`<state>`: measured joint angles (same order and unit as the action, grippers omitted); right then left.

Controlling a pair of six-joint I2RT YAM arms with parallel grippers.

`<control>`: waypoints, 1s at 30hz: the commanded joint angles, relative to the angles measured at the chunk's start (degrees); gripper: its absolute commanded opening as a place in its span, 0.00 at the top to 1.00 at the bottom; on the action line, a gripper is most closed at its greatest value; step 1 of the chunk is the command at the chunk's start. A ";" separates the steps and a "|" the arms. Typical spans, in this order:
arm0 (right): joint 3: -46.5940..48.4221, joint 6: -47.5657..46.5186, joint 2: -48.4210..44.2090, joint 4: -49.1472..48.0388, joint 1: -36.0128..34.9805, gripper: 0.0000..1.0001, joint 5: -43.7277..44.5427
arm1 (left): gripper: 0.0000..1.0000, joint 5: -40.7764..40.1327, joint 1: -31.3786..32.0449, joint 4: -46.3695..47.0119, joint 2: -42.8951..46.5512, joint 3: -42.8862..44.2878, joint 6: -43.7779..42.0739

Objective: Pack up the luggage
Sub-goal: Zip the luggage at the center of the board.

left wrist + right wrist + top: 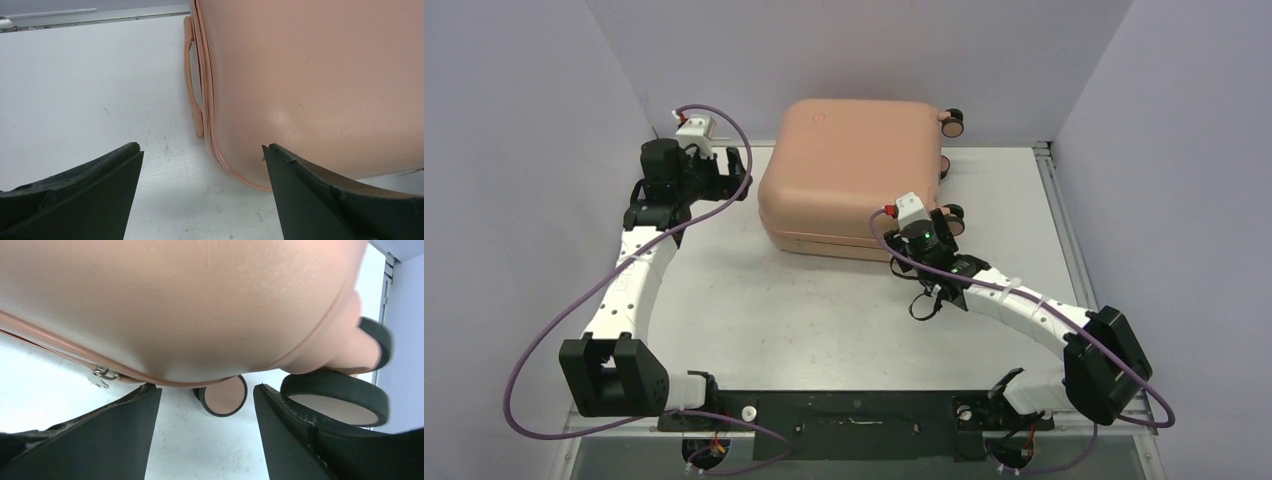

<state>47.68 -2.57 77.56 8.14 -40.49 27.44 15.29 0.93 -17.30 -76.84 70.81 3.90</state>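
The luggage [854, 170] is a salmon-pink hard-shell suitcase lying flat and closed at the back of the table. Its caster wheels [951, 120] point right. My left gripper [739, 172] stands open at the case's left side; in the left wrist view the gripper [201, 146] frames the case's rounded corner [310, 90] and side handle [192, 85], with nothing between the fingers. My right gripper [944, 228] is open at the near right corner. The right wrist view shows this gripper [206, 387] just under the shell [175, 305], near a zipper pull [101, 376] and two wheels [222, 396].
Grey walls close in the table at the left, back and right. A metal rail [1054, 200] runs along the table's right edge. The black base bar [854, 410] with both arm mounts lies at the near edge. Purple cables [554, 330] loop off each arm.
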 commanded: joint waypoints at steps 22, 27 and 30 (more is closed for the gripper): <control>2.62 2.33 2.42 -1.89 -6.89 0.32 -6.14 | 0.04 0.80 -0.66 2.73 2.38 -0.06 0.05; 3.77 -2.25 5.97 -3.33 -10.39 0.35 1.19 | 0.04 0.97 -0.65 3.66 2.62 -1.28 0.13; 3.38 -5.27 6.83 -5.26 -11.62 0.36 5.74 | 0.04 1.19 -0.64 3.94 2.65 -1.50 0.29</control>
<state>49.28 -3.33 84.14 7.99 -50.83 23.90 15.44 0.64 -16.60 -75.81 69.58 3.99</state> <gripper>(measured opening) 0.649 0.962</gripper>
